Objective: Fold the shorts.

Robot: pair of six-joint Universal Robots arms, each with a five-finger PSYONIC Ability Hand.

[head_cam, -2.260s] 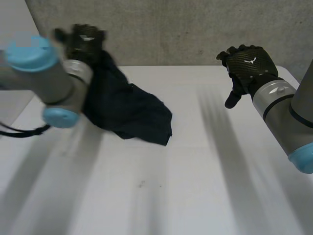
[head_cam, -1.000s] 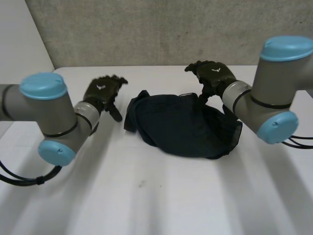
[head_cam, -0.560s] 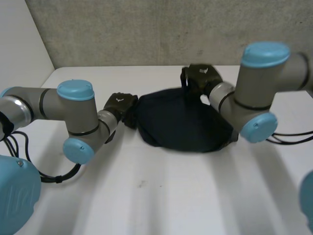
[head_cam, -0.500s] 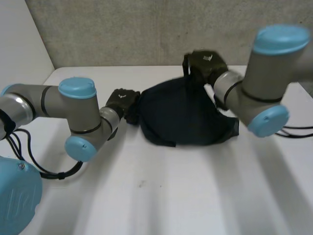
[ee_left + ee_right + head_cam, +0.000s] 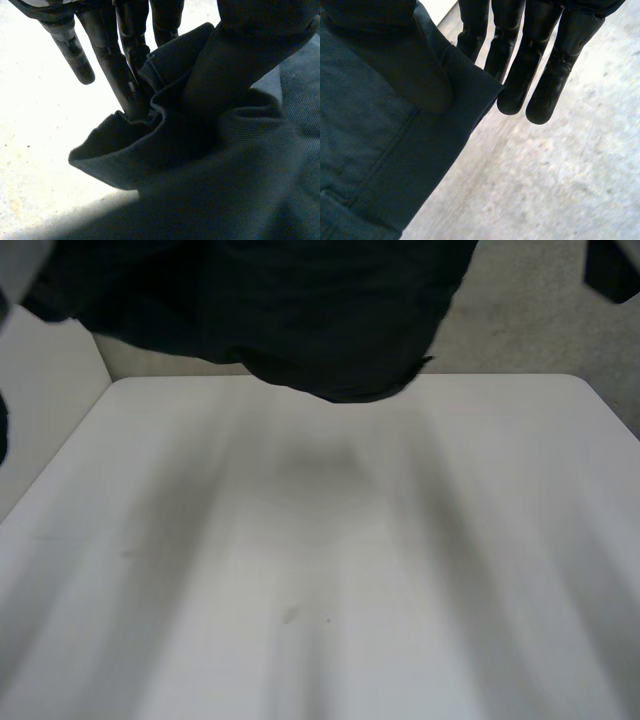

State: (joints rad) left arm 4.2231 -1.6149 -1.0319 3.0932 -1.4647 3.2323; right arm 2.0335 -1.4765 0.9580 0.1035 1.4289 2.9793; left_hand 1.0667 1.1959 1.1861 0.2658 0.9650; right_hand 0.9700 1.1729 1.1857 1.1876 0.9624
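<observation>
The dark navy shorts [image 5: 300, 310] hang bunched and creased in the air over the far part of the white table [image 5: 330, 570], a stitched hem showing

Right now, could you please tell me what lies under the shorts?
Only the white table, below the lifted shorts, which do not touch it. The left robot hand and right robot hand each pinch an edge. The cloth hides part of the wall behind.
</observation>
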